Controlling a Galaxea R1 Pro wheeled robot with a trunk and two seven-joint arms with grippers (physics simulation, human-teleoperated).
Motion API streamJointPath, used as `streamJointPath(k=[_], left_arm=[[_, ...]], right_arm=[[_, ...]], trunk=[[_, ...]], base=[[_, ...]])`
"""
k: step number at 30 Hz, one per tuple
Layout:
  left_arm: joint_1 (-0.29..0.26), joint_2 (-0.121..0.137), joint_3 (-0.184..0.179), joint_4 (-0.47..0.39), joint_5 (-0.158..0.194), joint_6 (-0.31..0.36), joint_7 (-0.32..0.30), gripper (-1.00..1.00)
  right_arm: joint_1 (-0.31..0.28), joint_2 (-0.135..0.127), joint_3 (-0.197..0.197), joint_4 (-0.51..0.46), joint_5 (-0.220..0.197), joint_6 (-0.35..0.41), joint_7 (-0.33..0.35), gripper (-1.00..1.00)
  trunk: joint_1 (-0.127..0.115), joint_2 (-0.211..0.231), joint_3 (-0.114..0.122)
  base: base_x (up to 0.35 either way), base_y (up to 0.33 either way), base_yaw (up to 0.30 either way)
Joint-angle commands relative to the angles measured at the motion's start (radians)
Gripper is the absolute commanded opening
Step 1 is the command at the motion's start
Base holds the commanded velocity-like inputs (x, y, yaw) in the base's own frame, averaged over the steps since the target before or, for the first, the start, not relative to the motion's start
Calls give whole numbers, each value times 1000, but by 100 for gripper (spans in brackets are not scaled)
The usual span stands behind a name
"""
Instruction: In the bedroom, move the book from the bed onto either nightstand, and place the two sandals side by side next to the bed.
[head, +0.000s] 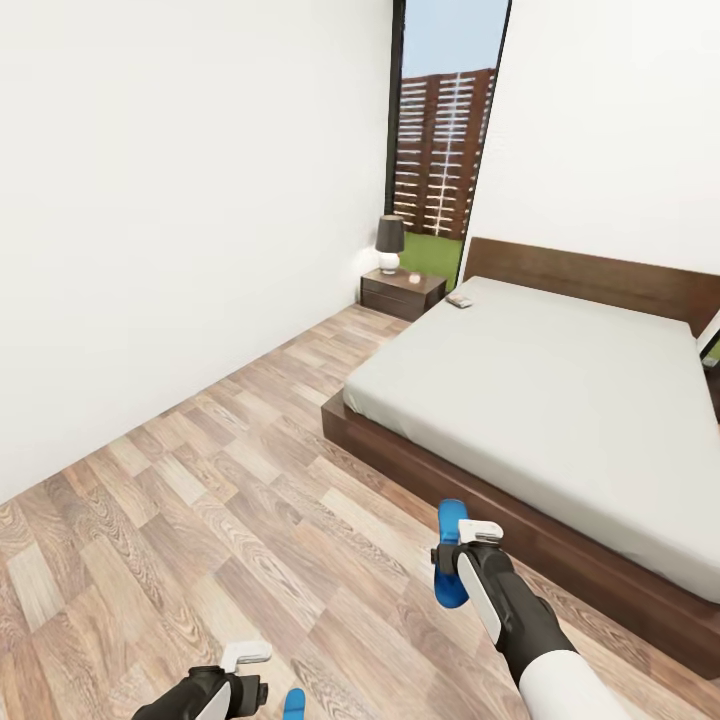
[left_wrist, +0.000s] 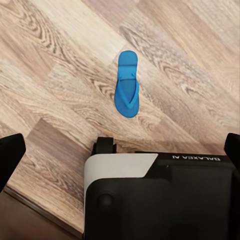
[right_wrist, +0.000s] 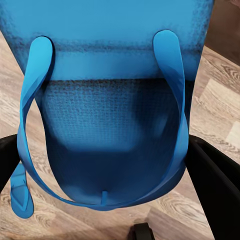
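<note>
At the near left, the left gripper (head: 245, 672) is carried low over the wood-plank floor (head: 200, 480), its fingers spread wide and empty. Just to its right a blue tip of the second sandal (head: 294, 703) is seen on the floor; from the left wrist it is shown lying flat on the planks (left_wrist: 127, 84), well apart from the fingers. Further right, the first sandal (head: 450, 555) is held roughly flat in the right gripper (head: 447, 563), whose fingers are closed on the sides of its straps; from the right wrist the sandal's straps and footbed (right_wrist: 110, 125) are seen close up.

The step in hand is judged to be carrying this sandal to its mate. It is best lowered flat, sole down, just beside the floor sandal, toes pointed the same way, near the dark base of the bed (head: 560, 380), and released only once it rests on the planks.

At the far end, the nightstand (head: 402, 293) with a lamp (head: 390, 243) is seen left of the headboard, and a small flat object, probably the book (head: 459, 300), lies on the mattress corner nearest it. Nothing is seen standing between the arms and the bed
</note>
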Motion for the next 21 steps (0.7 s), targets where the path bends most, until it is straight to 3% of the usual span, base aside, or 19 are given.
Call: streamJointPath(k=[1,21], left_arm=[[0,0,-8,-2,11,6,6,100],[0,0,-11,-2,11,6,-57,100]], right_arm=[[-1,-1,3,-1,-11,3,-10,-100],[-1,-1,4,-3,-12,1,-4,-100]], trunk=[[4,-9,-5],[73,-135,-61]], base=[[0,0,0],[0,0,0]])
